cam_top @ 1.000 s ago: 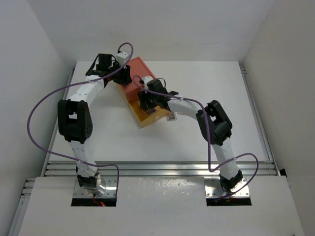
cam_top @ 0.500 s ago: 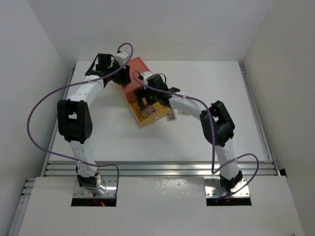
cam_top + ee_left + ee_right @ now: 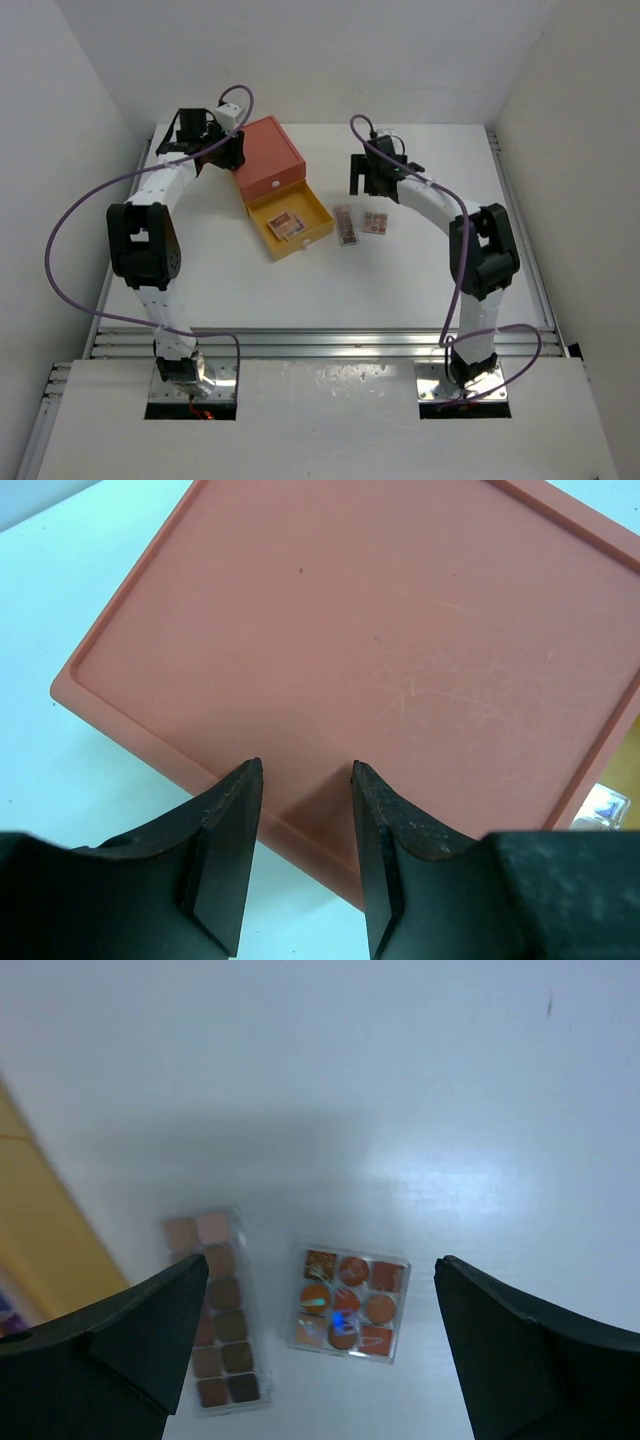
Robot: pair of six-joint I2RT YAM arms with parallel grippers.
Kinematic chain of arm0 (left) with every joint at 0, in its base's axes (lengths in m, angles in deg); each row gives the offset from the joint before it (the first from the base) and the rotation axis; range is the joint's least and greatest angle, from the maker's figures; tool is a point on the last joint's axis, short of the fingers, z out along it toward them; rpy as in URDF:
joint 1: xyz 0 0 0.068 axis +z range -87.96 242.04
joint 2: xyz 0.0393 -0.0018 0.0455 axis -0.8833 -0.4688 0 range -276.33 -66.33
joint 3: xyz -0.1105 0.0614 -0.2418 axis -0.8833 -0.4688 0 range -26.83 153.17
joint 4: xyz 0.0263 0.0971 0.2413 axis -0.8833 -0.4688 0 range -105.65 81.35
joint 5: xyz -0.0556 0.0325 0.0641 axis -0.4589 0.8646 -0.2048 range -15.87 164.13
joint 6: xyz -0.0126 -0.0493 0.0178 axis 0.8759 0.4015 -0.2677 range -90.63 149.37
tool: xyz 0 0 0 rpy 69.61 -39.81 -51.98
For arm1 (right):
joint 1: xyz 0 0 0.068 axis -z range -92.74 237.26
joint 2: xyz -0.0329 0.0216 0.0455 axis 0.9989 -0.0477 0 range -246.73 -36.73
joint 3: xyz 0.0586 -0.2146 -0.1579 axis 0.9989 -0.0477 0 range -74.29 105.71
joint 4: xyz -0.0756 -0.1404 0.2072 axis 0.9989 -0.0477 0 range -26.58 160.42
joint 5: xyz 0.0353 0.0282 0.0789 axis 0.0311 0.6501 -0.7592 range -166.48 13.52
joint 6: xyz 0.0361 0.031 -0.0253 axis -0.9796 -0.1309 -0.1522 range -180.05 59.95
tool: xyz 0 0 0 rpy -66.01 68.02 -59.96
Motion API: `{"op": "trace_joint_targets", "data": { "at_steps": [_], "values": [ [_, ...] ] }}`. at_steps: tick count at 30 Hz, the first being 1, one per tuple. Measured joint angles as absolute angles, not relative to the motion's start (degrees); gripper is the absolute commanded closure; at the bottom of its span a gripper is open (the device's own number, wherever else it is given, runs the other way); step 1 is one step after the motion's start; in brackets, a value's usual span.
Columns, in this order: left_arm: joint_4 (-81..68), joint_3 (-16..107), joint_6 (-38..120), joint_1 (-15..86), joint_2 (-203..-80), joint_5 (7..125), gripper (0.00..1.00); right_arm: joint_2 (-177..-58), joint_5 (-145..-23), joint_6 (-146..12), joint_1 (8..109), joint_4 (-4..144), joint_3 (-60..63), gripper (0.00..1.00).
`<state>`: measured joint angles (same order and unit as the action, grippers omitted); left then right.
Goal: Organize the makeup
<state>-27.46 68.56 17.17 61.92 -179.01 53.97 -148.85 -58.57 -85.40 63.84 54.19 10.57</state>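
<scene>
L gripper (image 3: 306,768): jaws part-spread, nothing btwn them, tips over edge of orange box (image 3: 380,650) top; contact w/ box unclear. R gripper (image 3: 322,1260): jaws wide, released, empty, hovers above desk (image 3: 400,1080). Under it, 2 palettes flat on desk, side by side, apart: long brown palette (image 3: 217,1310) just beside yellow drawer (image 3: 310,210), square mixed-colour palette (image 3: 348,1303) on its far side. Drawer stands open at box front; two more palettes lie inside.
</scene>
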Motion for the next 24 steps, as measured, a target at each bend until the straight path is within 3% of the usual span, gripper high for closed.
{"op": "trace_joint_targets", "data": {
  "at_steps": [9,14,16,19,20,21,24],
  "values": [
    [-27.4,68.6,16.6,62.1,-179.0,54.1,0.53,-156.4,-58.9,-90.7,64.6,45.7,9.0,0.03],
    [-27.5,68.6,16.6,62.1,-179.0,54.0,0.53,-158.3,-59.0,-92.8,64.6,43.8,9.2,0.13],
    [-27.4,68.6,16.6,62.1,-179.0,54.0,0.53,-158.3,-58.7,-93.6,64.7,43.7,9.2,0.21],
    [-27.4,68.6,16.6,62.1,-179.0,54.0,0.53,-158.3,-58.8,-94.1,64.7,44.1,8.9,0.42],
    [-27.4,68.6,16.6,62.1,-179.0,54.0,0.53,-158.3,-58.8,-94.1,64.8,44.2,8.9,0.50],
    [-27.4,68.6,16.6,62.1,-179.0,54.0,0.53,-158.3,-58.9,-94.1,64.9,44.2,8.8,0.64],
    [-27.4,68.6,16.6,62.1,-179.0,54.0,0.53,-158.1,-59.2,-94.1,65.6,44.7,8.7,0.76]
  ]
}}
